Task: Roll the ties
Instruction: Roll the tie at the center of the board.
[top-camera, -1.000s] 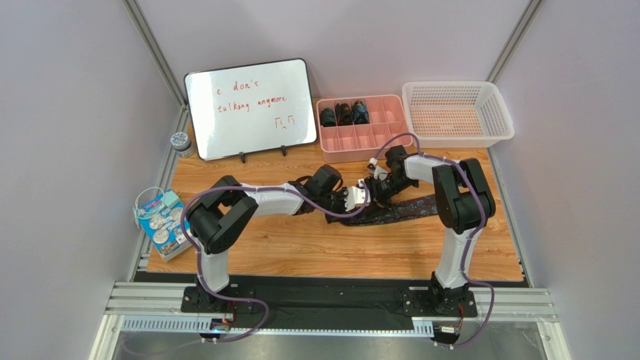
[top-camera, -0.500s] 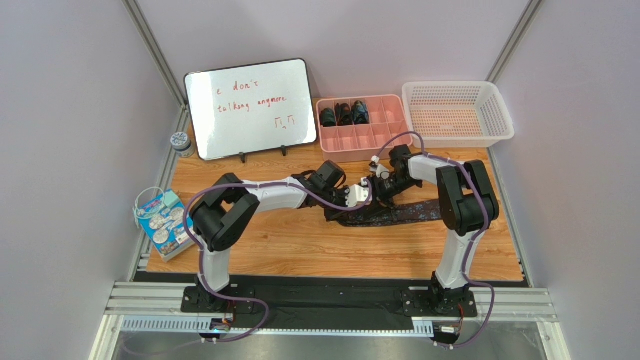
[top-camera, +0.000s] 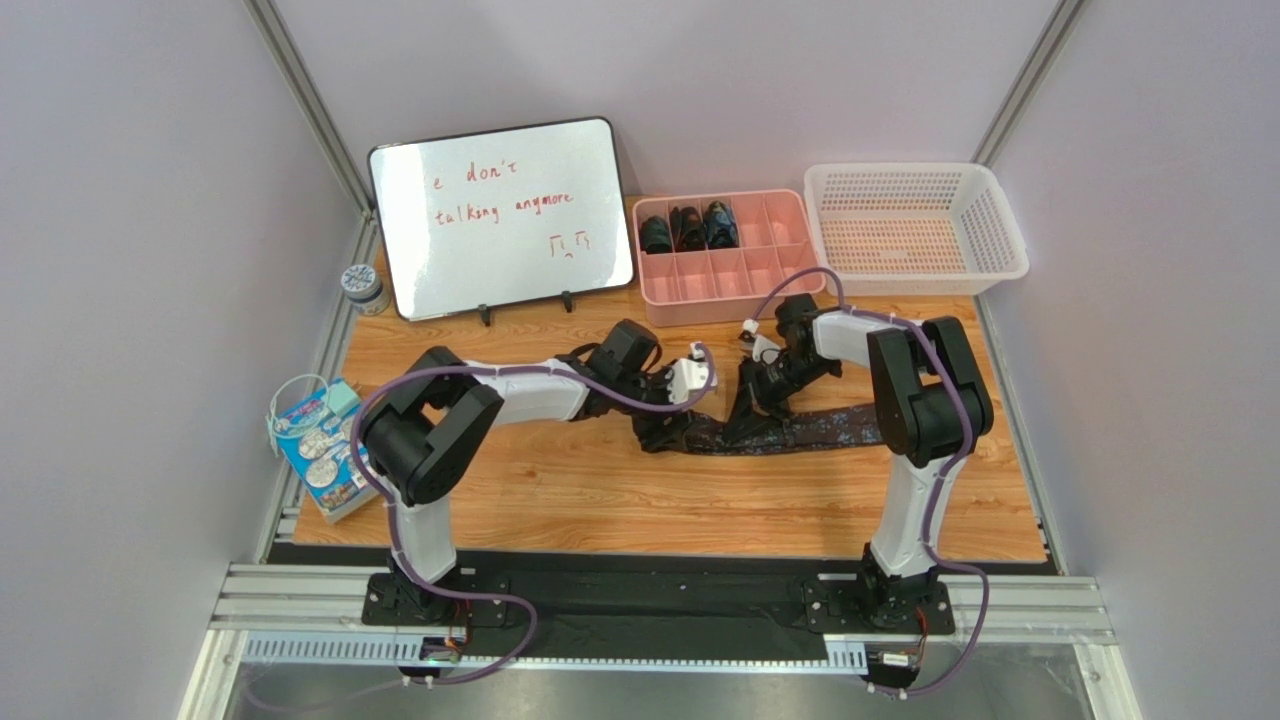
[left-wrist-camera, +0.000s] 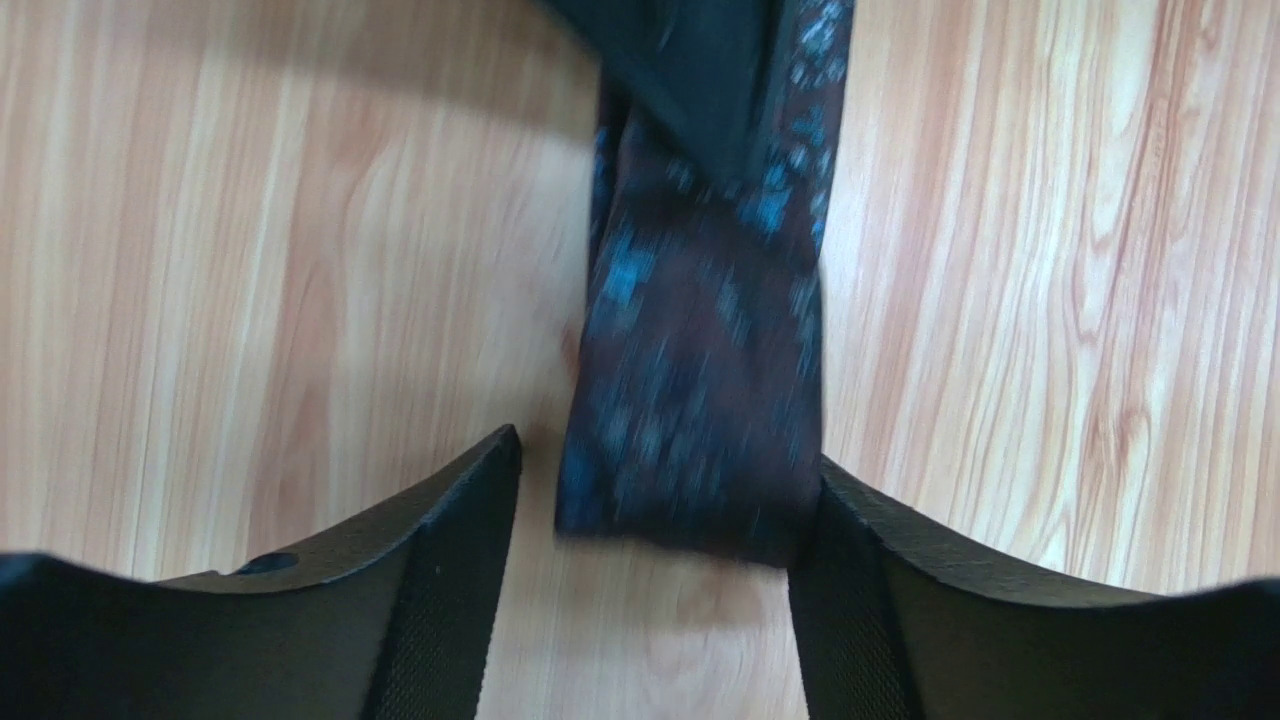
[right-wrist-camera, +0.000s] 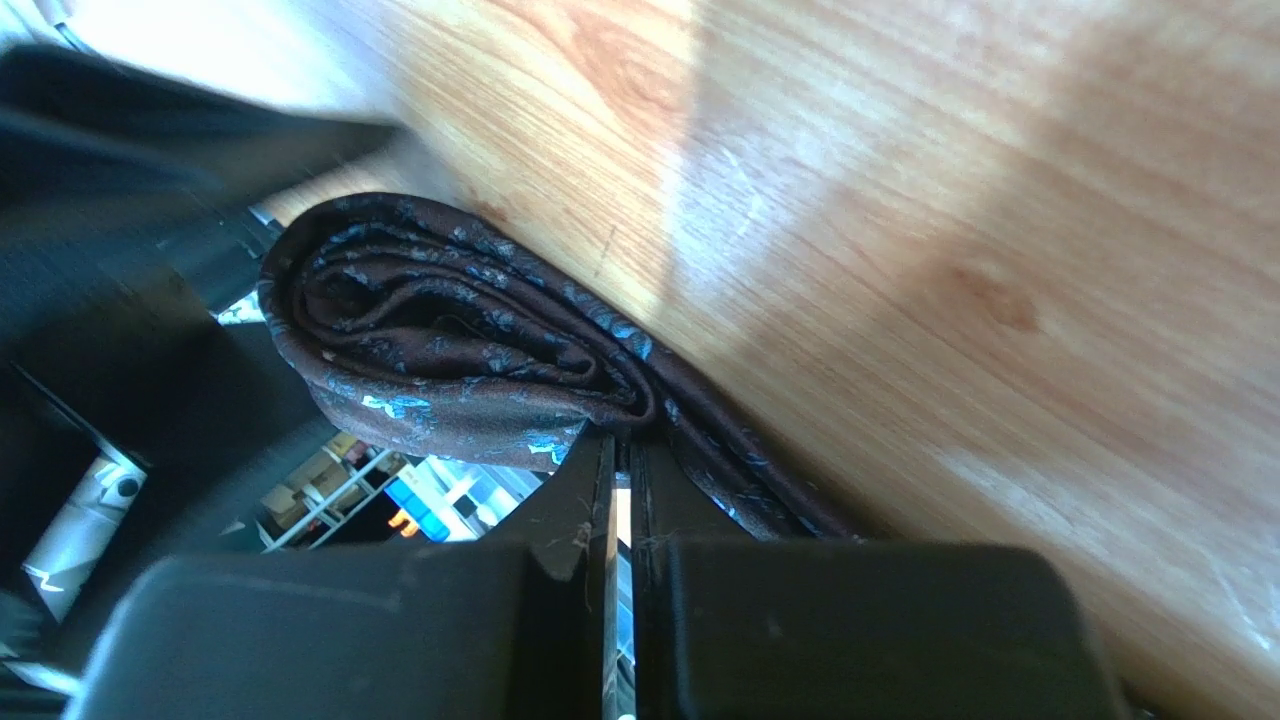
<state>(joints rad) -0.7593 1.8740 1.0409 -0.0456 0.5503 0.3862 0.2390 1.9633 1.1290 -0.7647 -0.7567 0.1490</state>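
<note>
Now, from the top view, you can see that the left gripper has drawn back only a little from the right gripper, and the two are still close together over the tie. The tie's loose length trails away behind the right jaws. I judge this to be a handover, with the roll passing to the right. The board reads, in red, "e don't talking anymore", with small marks beneath. Three coils sit in the tray.

On the left wrist, your jaws now stand released and spread. The tie's coil sits between them, just against the right finger.

On the right wrist, your jaws are clenched to a slit. The half-made coil sits right at the fingertips. Whether a fold is nipped between them, you cannot tell.
</note>
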